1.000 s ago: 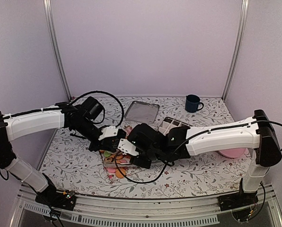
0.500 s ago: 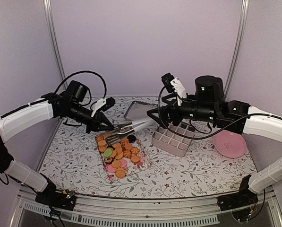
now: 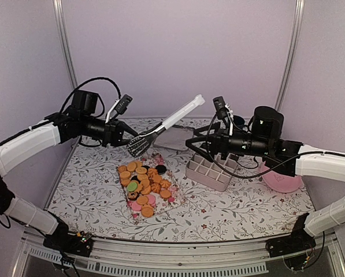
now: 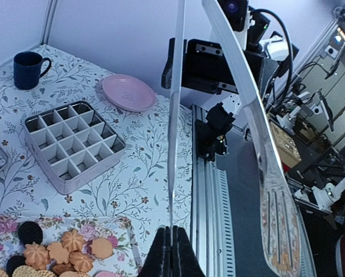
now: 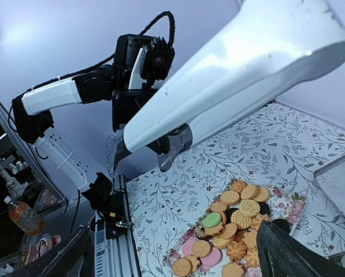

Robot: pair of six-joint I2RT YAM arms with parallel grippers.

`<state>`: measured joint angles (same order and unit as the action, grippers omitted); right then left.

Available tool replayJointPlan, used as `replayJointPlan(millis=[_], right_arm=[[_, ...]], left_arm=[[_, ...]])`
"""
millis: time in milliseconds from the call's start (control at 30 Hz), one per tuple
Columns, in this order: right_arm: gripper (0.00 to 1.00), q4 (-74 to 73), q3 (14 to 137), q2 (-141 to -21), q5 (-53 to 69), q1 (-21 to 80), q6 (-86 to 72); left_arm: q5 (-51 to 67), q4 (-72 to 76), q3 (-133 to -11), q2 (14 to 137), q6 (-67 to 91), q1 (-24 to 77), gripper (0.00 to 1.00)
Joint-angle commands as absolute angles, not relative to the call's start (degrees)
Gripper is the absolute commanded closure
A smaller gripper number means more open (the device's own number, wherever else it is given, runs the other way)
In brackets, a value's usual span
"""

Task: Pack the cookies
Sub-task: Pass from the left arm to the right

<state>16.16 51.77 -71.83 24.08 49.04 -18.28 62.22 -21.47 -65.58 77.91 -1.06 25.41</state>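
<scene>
Near-left on the worktop (image 3: 85, 190), the cookies (image 3: 143, 184) lie piled on a floral tray (image 3: 175, 199), just left of a grid box (image 3: 211, 168). Above them, left gripper (image 3: 126, 135) is clamped on tongs (image 3: 166, 124), white handle angled up toward far right. Right gripper (image 3: 194, 144) hangs over the grid box, jaws wide apart, holding nothing.

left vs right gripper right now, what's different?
The left gripper is shut on the tongs; the right gripper is open and holds nothing. The left gripper hangs on the side of the cookies; the right gripper hangs by the divided box. Shared: both are raised off the table and point toward each other.
</scene>
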Motion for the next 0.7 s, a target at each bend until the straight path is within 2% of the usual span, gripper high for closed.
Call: replayJointPlan(millis=[0, 667], right_arm=[[0.0, 27.2, 54.0, -75.5, 33.2, 47.8, -22.8], [0.09, 45.2, 57.1, -86.4, 37.2, 45.6, -32.8]], left_arm=[[68.4, -16.2, -64.4, 77.5, 3.9, 24.9, 1.0], [67.5, -19.3, -64.4, 77.1, -0.8, 24.9, 1.0]])
